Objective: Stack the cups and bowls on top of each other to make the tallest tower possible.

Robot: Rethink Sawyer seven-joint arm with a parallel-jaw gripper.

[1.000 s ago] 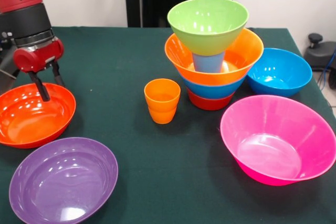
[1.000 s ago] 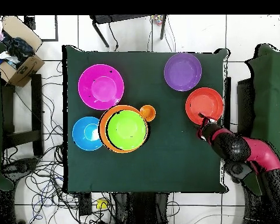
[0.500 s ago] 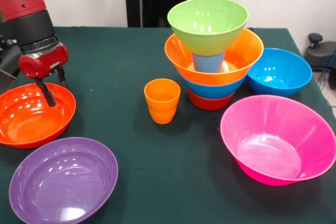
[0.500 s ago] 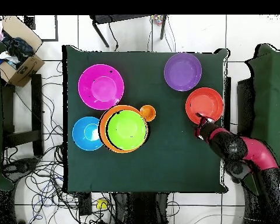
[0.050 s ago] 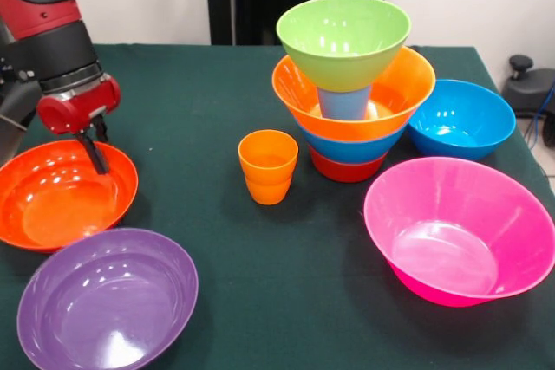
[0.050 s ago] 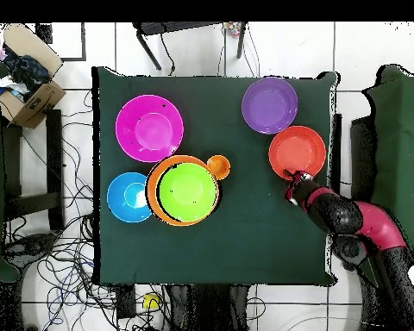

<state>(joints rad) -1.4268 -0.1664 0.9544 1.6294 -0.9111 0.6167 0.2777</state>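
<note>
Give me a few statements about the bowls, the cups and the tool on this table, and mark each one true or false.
1. The lime green bowl tops the tower. True.
2. The tool is at the red-orange bowl's rim. True.
3. The pink bowl is part of the tower. False: it sits alone on the table.
4. The orange cups stand beside the tower, apart from it. True.
5. The purple bowl sits inside the red-orange bowl. False: it rests on the table beside it.

Bright, even overhead light. White glare spots dot the bowls (image 5: pixel 451 231) beside the tool (image 5: pixel 94 146); soft, faint shadows sit on the dark desk (image 5: pixel 260 283). Focus sharp throughout.
</note>
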